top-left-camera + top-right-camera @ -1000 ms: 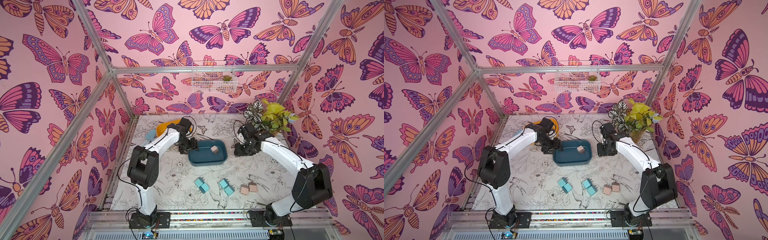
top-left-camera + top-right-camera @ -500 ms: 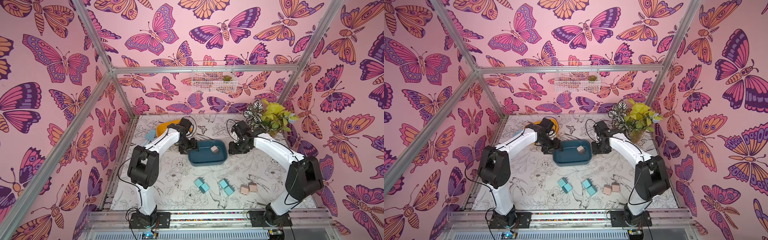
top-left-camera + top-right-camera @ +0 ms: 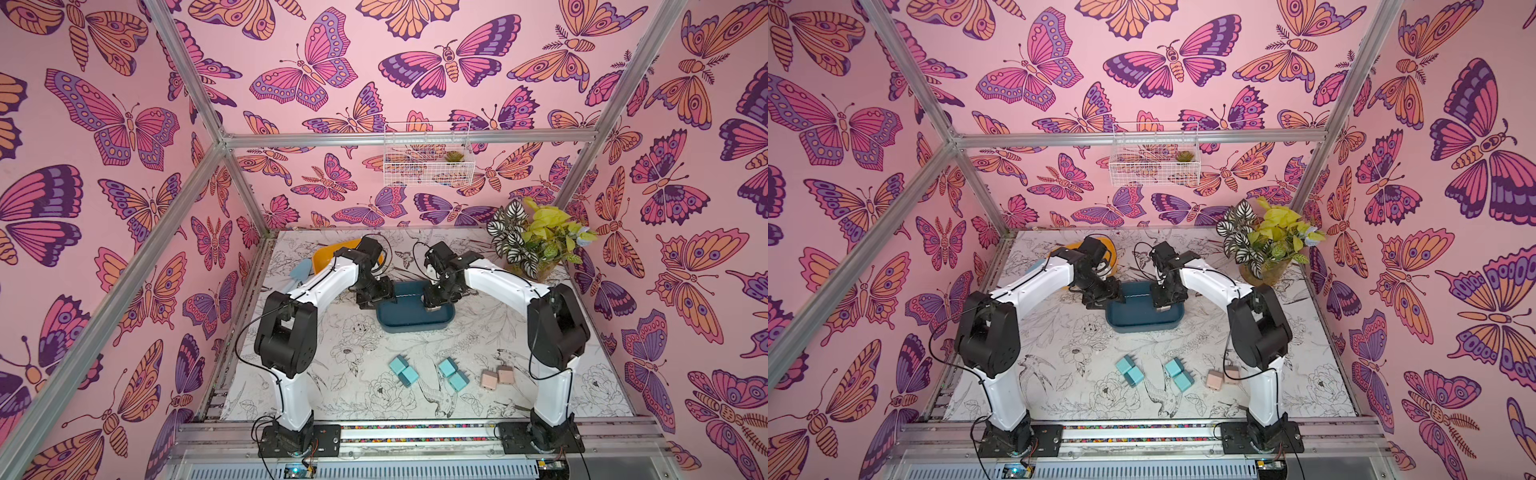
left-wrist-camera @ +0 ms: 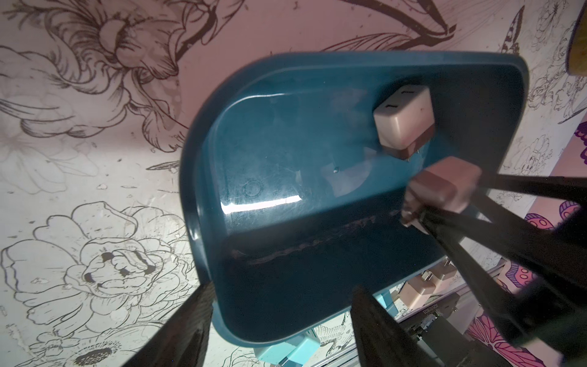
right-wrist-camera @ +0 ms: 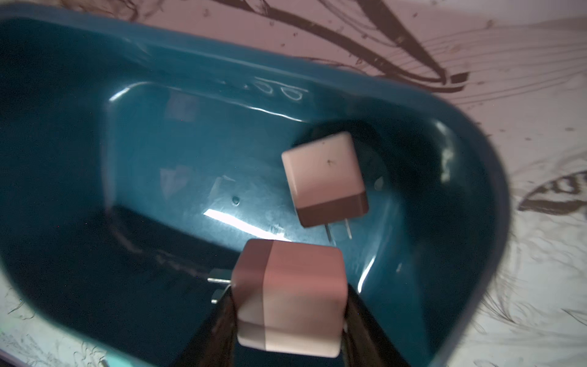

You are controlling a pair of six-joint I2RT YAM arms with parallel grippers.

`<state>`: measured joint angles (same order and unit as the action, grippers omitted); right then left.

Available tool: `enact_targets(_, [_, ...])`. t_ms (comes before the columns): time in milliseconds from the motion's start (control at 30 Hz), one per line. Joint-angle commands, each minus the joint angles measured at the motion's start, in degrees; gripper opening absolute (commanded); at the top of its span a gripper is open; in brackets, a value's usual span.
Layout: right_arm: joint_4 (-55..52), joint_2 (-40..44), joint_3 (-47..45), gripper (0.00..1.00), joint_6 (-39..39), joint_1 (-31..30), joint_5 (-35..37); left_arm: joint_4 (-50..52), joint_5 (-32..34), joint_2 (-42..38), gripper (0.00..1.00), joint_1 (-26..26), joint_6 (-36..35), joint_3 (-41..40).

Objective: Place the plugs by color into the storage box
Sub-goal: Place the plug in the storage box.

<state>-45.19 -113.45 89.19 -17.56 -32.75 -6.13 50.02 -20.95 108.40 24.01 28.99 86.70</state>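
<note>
Right hand [image 5: 288, 302], clamped on a pink plug [image 5: 295, 273], has swung over the mid-frame teal tray [image 3: 409, 324]; release looks next, while the left hand [image 4: 282, 287] waits, jaws apart.

Tray [image 3: 415, 328] floor lay bare through middle and left-arm end. Right-arm end was crowded: lying pink plug [image 5: 320, 171] on floor, held pink plug [image 5: 301, 286] in right gripper [image 5: 289, 317] hung just beside it, apart. Left gripper [image 4: 282, 289], fingers spread, straddled tray corner and blocked that side. Broad clear lane ran between tray and front row of teal plugs [image 3: 403, 370] and pink pair [image 3: 496, 378].
</note>
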Motion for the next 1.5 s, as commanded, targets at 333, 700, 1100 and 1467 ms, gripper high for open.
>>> enact_targets(333, [1.4,-6.2,1.8,0.47,0.8,-0.1,-0.3,1.9,1.5,-4.0,0.71,-1.6,0.4,-3.2])
enact_targets(700, [-8.1,-3.3,10.2,0.76,1.6,0.1,-0.6,1.9,0.9,-2.6,0.71,-1.6,0.5,-1.7])
enact_targets(1100, [-20.2,25.7,-5.8,0.86,-6.2,11.1,4.4,1.8,0.3,-0.9,0.71,-1.7,0.4,-0.1])
enact_targets(1467, [-17.6,35.3,-28.0,0.83,-15.3,11.3,1.0,1.1,-1.4,1.4,0.71,-0.5,1.1,1.2])
